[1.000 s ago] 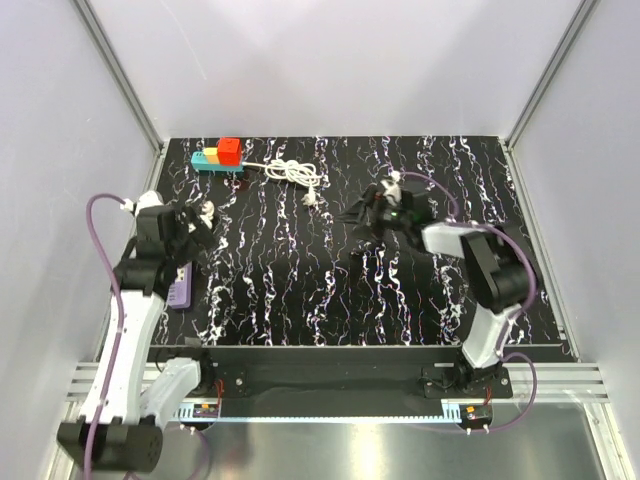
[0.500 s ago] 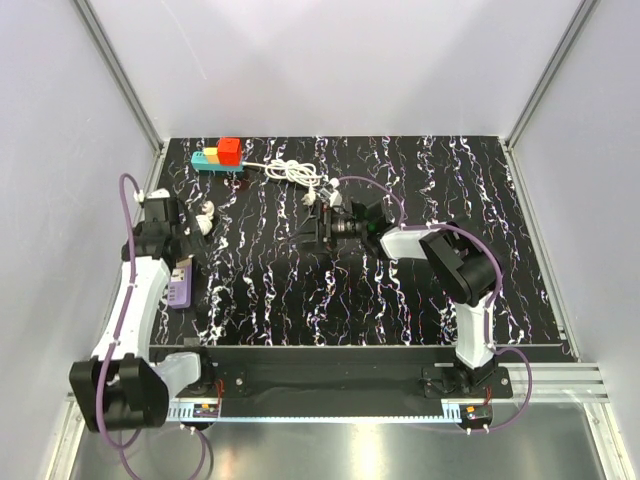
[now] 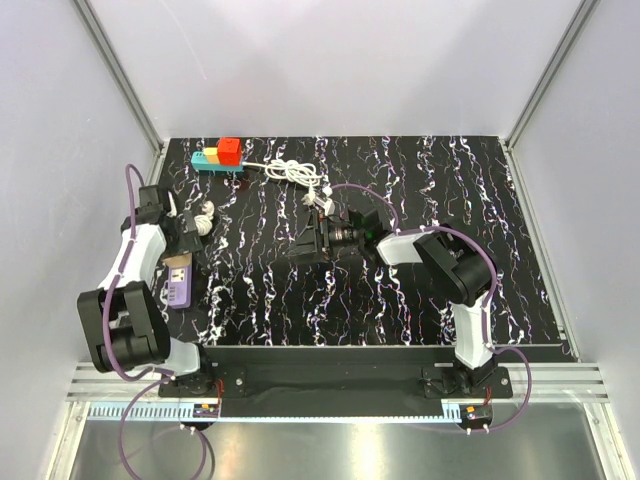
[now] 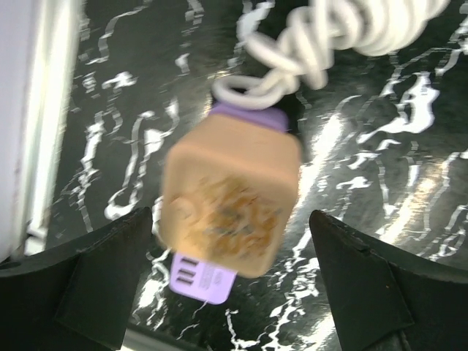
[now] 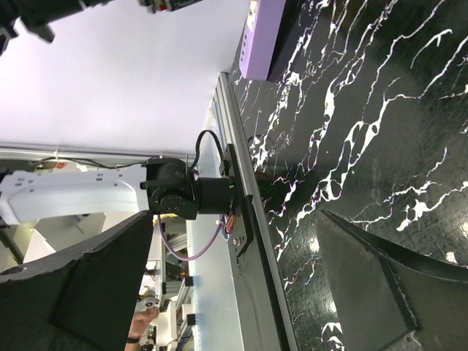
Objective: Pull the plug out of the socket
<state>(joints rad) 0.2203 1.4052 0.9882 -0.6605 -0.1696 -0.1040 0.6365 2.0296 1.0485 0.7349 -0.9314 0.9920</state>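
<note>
- Standing wide apart, the left fingers [image 4: 231, 218] are clamping nothing. A blurred tan plug [image 4: 230, 194] is showing between them, with a gap on either side.
- Whether those fingertips are reaching down to the plug's level, I cannot tell.
- Under the tan plug, a purple power strip [image 4: 201, 279] is lying on the bench [image 4: 387, 146]. One end is poking out on the wrist side of the left fingers.
- Just beyond the left fingertips, a short white coil [image 4: 344, 29] is running off from the strip's other end.
- The right fingers [image 3: 306, 240] are also standing wide apart and holding nothing. They are pointing across the bench toward the left fingers and are well apart from them.
- Ahead of the right fingers in their wrist view, the purple power strip is lying at the far side of the marbled surface. The bench's metal edge rail [image 5: 238, 219] is running between the two fingertips.
- The socket [image 3: 207, 159] is lying well apart from both pairs of fingers, at the far edge of the bench. It is beyond the left fingers and slightly to their right, and beyond the right fingers and off to their left.
- A red plug [image 3: 229, 150] and an orange plug [image 3: 212, 153] are sitting in the socket side by side, the red one nearer the cord end.
- The socket's long white cord [image 3: 293, 172] is lying bunched on the bench between the socket and the right fingers, apart from the fingertips.
</note>
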